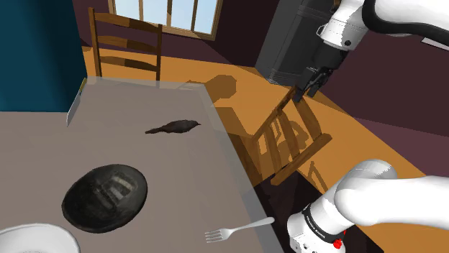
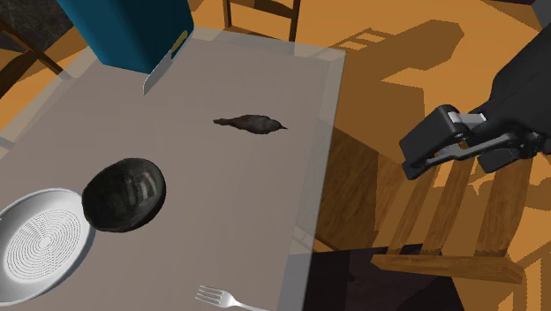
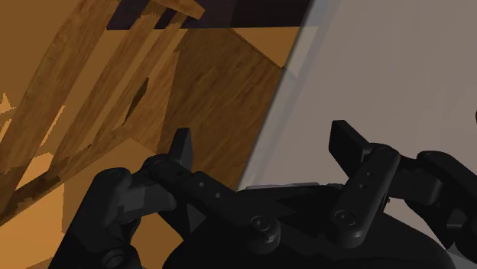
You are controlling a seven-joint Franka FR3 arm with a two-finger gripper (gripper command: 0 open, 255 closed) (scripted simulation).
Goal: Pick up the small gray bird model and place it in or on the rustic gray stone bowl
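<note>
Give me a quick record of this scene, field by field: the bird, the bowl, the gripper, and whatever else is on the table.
bird: dark bird model, lying on the grey table, untouched
bowl: dark bowl, empty, apart from the bird
gripper: gripper open, holding nothing, off the table's edge above a wooden chair
other items: white plate beside the bowl; fork near the table's edge
task state: bird not yet picked up

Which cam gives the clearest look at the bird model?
Second exterior view: the dark bird model lies unobstructed near mid-frame, seen from above, whole outline clear. The shoulder view shows it too, at a flatter angle. The wrist view faces the edge of the table and a wooden chair.
</note>
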